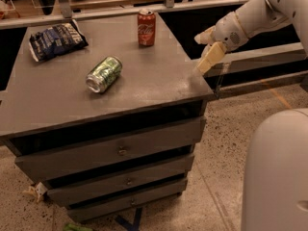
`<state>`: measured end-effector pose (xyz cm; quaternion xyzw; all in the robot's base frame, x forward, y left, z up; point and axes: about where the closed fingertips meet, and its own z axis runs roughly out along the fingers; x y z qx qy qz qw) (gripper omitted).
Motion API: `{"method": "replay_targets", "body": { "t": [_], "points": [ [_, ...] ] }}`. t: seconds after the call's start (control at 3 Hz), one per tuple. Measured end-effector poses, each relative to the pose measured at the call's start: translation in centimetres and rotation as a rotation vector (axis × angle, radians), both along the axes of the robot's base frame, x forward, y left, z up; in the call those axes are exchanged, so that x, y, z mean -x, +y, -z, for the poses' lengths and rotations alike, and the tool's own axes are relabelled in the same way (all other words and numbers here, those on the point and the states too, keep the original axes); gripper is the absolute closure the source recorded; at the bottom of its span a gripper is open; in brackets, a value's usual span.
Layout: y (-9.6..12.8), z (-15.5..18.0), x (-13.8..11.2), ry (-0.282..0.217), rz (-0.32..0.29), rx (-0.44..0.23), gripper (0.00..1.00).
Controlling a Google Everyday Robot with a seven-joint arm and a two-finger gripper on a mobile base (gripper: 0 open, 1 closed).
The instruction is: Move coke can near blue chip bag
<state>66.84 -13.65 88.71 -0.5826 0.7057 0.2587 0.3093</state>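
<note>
My gripper (pixel 204 49) hovers beside the table (pixel 144 81) edge, fingers apart, empty. The coke can (pixel 146 28) stands upright, well apart from the blue chip bag (pixel 55 40)

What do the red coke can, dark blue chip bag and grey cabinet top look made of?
Red coke can: likely thin metal, glossy print, silver top. Dark blue chip bag: probably plastic film, crinkled, shiny creases. Grey cabinet top: matte, painted wood or laminate; unclear which. Gripper hangs open beside the top's right edge, touching nothing.

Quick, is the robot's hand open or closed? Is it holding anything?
Gripper: open, holding nothing, just off the right edge of the cabinet.
</note>
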Motion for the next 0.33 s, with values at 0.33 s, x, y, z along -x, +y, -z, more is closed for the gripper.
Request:
{"method": "replay_targets", "body": {
  "t": [0.33],
  "points": [
    [0.01,0.01,-0.01,0.0,0.0,0.0,0.0]
  ]
}}
